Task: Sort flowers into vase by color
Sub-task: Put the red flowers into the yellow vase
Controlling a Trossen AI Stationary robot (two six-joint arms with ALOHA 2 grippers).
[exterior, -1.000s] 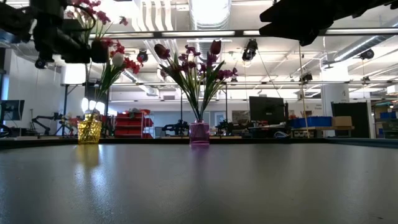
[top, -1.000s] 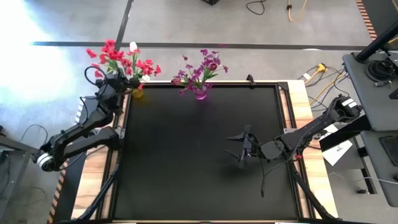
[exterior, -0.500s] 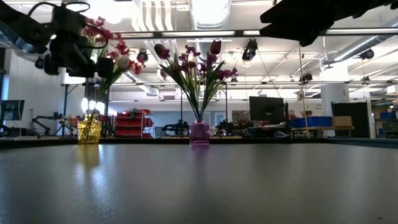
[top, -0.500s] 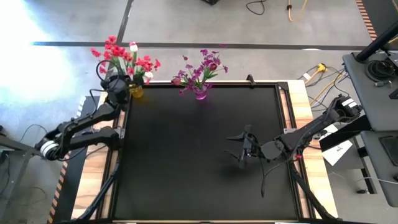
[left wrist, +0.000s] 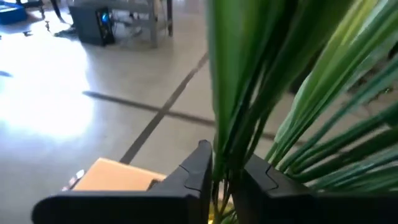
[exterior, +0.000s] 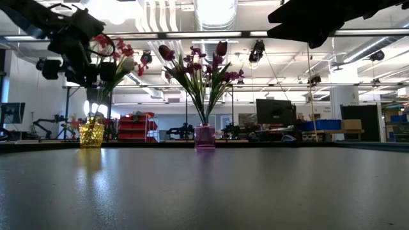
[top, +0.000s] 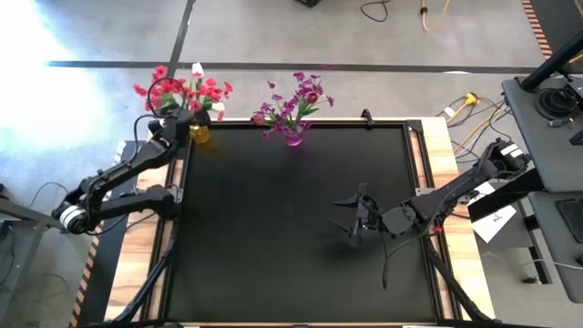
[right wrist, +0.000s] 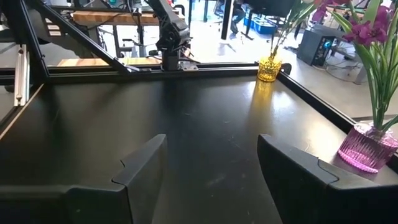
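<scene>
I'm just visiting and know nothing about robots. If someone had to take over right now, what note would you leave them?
Left claw: at the far left corner, its fingers close around green stems of the red flowers standing in the yellow vase; whether it grips them I cannot tell.
Right claw: open, empty, above the black table, right of centre.
Purple flowers stand in the purple vase at the far edge.
Done: no loose flowers show on the table; every one in view is in a vase.
Left: a white bloom sits among the red ones. Check whether it belongs there.
</scene>
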